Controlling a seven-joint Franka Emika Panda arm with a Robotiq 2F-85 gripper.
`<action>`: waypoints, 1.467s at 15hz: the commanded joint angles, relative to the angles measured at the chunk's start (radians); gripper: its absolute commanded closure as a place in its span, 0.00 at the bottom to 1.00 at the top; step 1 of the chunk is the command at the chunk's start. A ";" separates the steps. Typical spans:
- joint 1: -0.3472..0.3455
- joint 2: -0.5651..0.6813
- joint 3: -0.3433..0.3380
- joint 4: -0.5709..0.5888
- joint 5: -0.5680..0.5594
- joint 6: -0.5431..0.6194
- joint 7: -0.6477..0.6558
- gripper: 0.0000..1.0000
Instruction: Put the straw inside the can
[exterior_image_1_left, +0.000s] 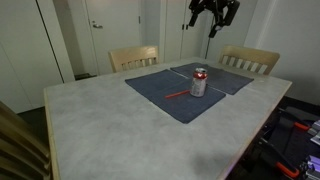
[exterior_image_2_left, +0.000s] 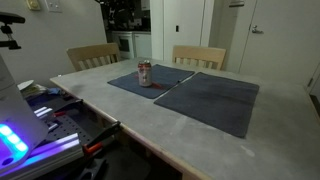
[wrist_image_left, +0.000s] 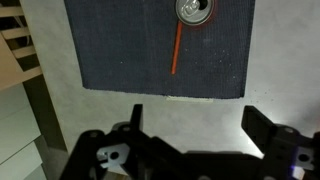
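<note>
My gripper (wrist_image_left: 195, 125) hangs high above the table (exterior_image_1_left: 90, 120) with its jaws spread wide and nothing between them; it holds nothing. From that height my wrist camera takes in the whole job at once. The straw (wrist_image_left: 176, 50) lies flat on the dark placemat (wrist_image_left: 120, 50), ahead of and far below my fingers. Its far end is just beside the can (wrist_image_left: 194, 10) and its near end points back toward me. The can stands upright beyond it, shiny top facing up at me, so the opening can be reached from above. Lying flat, the straw leaves me only a thin pinch from above, so I judge my fingers should straddle it crosswise. No step of the task is done yet.
</note>
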 joint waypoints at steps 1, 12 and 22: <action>0.005 0.090 0.043 0.019 0.003 0.055 -0.046 0.00; -0.112 0.453 0.132 0.162 -0.194 0.123 0.032 0.00; -0.158 0.534 0.145 0.185 -0.232 0.158 0.135 0.00</action>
